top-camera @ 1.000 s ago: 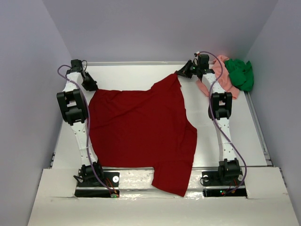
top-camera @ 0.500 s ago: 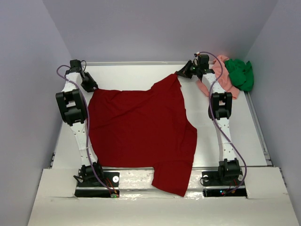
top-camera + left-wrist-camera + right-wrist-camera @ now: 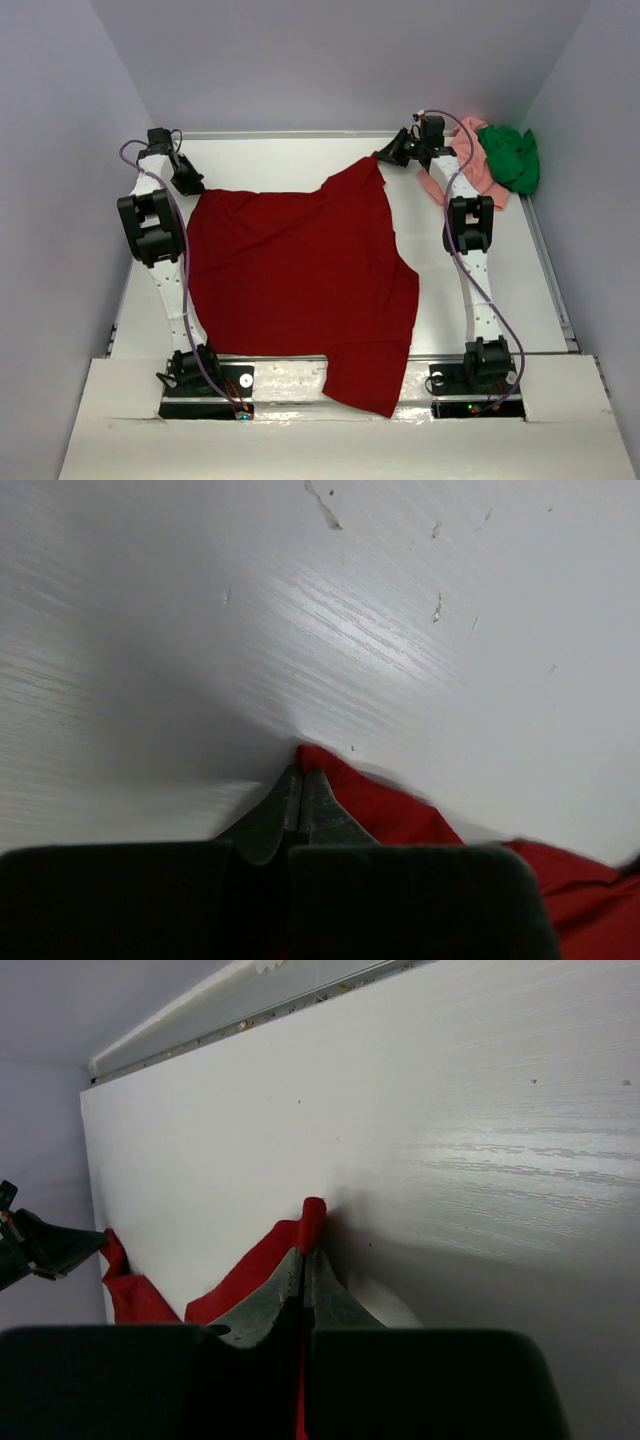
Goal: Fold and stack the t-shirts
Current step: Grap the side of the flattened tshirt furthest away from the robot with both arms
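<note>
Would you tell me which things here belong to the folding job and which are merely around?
Job: dark red t-shirt, pinched by left gripper and right gripper; salmon pink t-shirt; green t-shirt.
Merely around: white table; back wall.

Two slim arms, left arm (image 3: 165, 270) and right arm (image 3: 478, 290), built alike: white tube-like links joined by chunky black joint blocks; squat black bases (image 3: 200, 368) with tiny green and orange indicator lights; a thin lavender cable (image 3: 183, 300) looped loosely along each arm; black wrist housings; left hand (image 3: 301, 778) and right hand (image 3: 303, 1258) each with two dark grey fingers (image 3: 270, 1305), wide at the root, tapering to narrow tips, set in a broad matte black block.
</note>
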Controlling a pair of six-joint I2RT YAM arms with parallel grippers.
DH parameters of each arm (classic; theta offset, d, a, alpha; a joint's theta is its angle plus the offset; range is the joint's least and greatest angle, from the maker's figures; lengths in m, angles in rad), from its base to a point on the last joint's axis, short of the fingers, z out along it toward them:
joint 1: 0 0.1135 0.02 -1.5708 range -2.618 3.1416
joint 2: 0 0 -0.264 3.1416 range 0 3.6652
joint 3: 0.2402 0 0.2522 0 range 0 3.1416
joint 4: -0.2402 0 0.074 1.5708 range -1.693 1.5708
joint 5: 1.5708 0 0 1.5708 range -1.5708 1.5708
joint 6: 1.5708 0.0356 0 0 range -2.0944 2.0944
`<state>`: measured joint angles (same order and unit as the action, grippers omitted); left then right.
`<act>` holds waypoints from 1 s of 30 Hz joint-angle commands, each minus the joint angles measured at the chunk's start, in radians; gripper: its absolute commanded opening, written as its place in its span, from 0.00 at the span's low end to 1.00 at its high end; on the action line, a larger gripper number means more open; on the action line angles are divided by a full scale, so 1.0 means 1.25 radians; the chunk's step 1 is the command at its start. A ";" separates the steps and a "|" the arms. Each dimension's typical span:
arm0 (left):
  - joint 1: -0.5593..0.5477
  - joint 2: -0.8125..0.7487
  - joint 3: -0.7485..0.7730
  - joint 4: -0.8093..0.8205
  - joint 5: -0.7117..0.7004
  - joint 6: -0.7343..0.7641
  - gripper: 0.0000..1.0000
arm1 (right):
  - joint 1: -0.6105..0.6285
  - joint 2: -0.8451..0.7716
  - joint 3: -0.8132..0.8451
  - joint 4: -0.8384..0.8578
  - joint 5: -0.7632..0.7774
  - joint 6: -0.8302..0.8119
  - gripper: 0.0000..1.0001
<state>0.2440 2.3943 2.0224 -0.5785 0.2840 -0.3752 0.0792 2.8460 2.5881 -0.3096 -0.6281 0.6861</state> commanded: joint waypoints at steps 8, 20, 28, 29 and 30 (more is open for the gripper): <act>0.006 -0.012 0.041 -0.053 -0.011 0.006 0.00 | -0.018 -0.129 -0.008 0.002 -0.040 -0.010 0.00; 0.007 -0.099 -0.012 -0.034 0.015 -0.003 0.00 | -0.018 -0.260 -0.136 -0.015 -0.094 -0.046 0.00; 0.009 -0.170 -0.025 -0.043 0.007 -0.002 0.00 | -0.018 -0.336 -0.210 -0.058 -0.112 -0.065 0.00; 0.007 -0.174 -0.026 -0.043 0.006 -0.001 0.00 | -0.018 -0.345 -0.221 -0.060 -0.112 -0.070 0.00; 0.007 -0.179 -0.026 -0.044 0.004 0.001 0.00 | -0.018 -0.354 -0.234 -0.060 -0.114 -0.073 0.00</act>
<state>0.2466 2.2730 1.9907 -0.6212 0.2798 -0.3782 0.0647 2.5031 2.3318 -0.3717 -0.7425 0.6273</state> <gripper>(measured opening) 0.014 0.019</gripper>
